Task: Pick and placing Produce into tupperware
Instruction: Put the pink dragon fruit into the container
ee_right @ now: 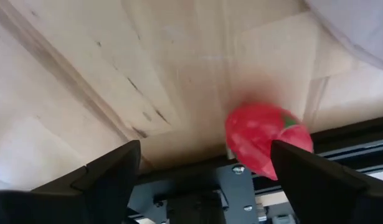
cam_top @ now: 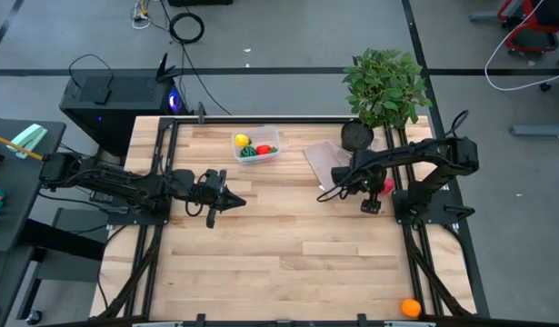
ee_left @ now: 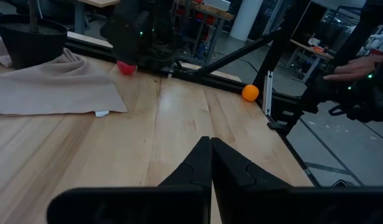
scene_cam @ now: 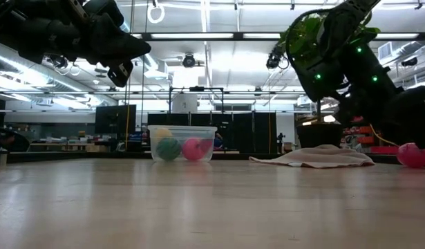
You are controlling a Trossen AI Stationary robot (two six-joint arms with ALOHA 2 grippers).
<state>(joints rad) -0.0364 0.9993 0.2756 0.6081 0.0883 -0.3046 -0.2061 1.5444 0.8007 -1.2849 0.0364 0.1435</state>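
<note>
**Right pincer wide above a strawberry at the table's edge**

The right gripper hangs with its fingers spread wide, holding nothing, just above a red toy strawberry that lies on the pale wood-plank table against the black frame rail, at about three o'clock in the overhead view. Beside it, toward twelve o'clock, lie a beige folded cloth and a leafy plant in a black pot. The clear tupperware sits near twelve o'clock with yellow, red and green pieces inside. An orange piece rests at five o'clock. The left gripper, fingers pressed together and empty, hovers at nine o'clock. Beyond the table: grey floor, cables, a black computer case, and bright ceiling lights.
</note>
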